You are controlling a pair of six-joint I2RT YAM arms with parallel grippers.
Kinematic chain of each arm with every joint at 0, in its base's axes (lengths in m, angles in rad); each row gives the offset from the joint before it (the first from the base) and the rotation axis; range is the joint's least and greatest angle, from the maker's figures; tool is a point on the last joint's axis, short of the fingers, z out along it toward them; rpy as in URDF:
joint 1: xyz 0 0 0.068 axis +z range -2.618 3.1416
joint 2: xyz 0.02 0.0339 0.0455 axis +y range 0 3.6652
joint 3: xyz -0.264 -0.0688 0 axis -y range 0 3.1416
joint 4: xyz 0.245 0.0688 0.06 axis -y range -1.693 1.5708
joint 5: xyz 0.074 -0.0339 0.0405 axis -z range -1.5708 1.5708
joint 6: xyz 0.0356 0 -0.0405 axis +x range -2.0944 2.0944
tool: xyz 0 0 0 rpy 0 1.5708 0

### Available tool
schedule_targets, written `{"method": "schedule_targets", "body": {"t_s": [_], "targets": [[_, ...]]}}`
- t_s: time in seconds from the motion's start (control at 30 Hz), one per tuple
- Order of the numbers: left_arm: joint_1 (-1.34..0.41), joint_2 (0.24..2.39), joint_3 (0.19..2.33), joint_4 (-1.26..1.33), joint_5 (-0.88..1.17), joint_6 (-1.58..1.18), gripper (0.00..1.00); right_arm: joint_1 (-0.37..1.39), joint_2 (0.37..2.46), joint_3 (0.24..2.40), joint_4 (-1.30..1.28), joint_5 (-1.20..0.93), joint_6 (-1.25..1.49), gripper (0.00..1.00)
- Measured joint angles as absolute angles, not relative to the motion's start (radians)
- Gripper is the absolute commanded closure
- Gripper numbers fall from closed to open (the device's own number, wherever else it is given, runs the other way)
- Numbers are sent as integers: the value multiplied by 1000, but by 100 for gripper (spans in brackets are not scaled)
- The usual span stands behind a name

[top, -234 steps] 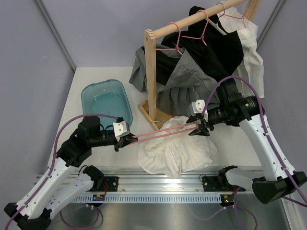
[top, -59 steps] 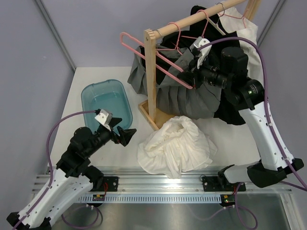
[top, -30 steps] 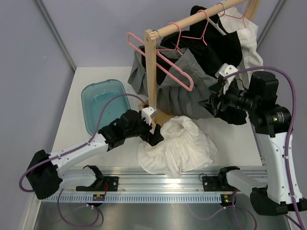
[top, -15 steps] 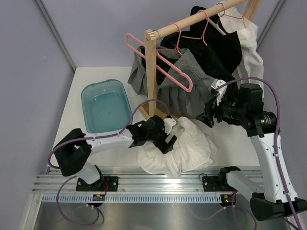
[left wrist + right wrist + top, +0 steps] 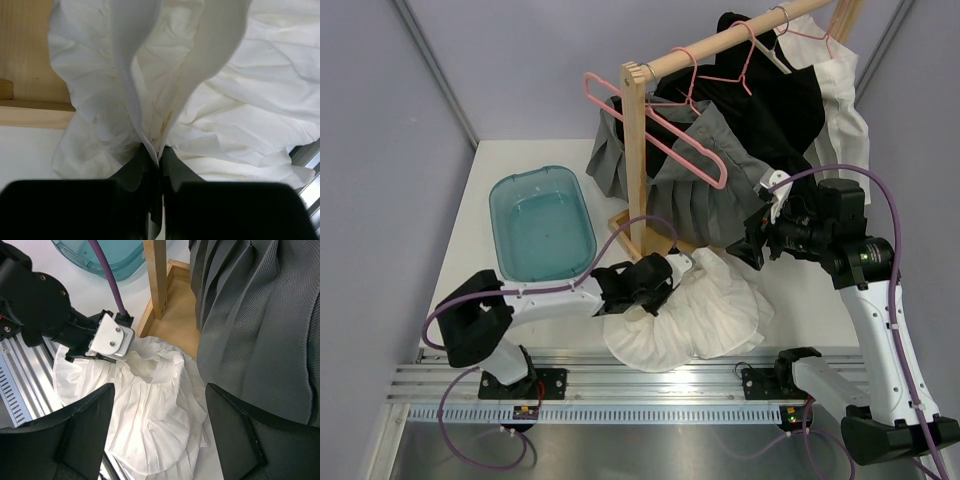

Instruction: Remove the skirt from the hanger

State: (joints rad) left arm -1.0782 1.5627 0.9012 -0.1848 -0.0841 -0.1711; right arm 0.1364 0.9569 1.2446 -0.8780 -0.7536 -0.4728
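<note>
The white skirt [image 5: 705, 315] lies crumpled on the table in front of the rack, off any hanger. My left gripper [image 5: 665, 285] is shut on a fold at its left edge; the left wrist view shows the jaws pinching white fabric [image 5: 159, 150]. An empty pink hanger [image 5: 660, 125] hangs at the left end of the wooden rail [image 5: 720, 40]. My right gripper [image 5: 748, 250] is open and empty, above the skirt's right side, next to the grey pleated skirt [image 5: 705, 190]. The right wrist view shows the white skirt [image 5: 150, 425] between its spread fingers [image 5: 85, 435].
A teal basin [image 5: 542, 222] sits at the left of the table. The rack's wooden post [image 5: 636, 160] and base [image 5: 650, 240] stand just behind the white skirt. Grey, black and white garments [image 5: 790, 100] hang on pink hangers. A metal rail [image 5: 640, 385] runs along the near edge.
My left gripper has come down to the white skirt and closed on its edge. The right arm has moved aside and its gripper has opened wider.
</note>
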Motion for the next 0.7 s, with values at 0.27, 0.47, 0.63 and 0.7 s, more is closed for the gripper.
{"method": "schedule_targets", "body": {"t_s": [0.27,0.47,0.63,0.7], "targets": [[-1060,1327,867,-251,-80,-226,100,134,942,1233,-875,-754,-464,19],[-914,980,808,-378,-81,-326,100,126,934,1215,-855,-754,-454,19],[-698,744,847,-537,-121,-393,100,124,934,1200,-849,-754,-448,19],[-621,712,911,-595,-145,-408,100,124,935,1198,-849,-754,-448,19]]}}
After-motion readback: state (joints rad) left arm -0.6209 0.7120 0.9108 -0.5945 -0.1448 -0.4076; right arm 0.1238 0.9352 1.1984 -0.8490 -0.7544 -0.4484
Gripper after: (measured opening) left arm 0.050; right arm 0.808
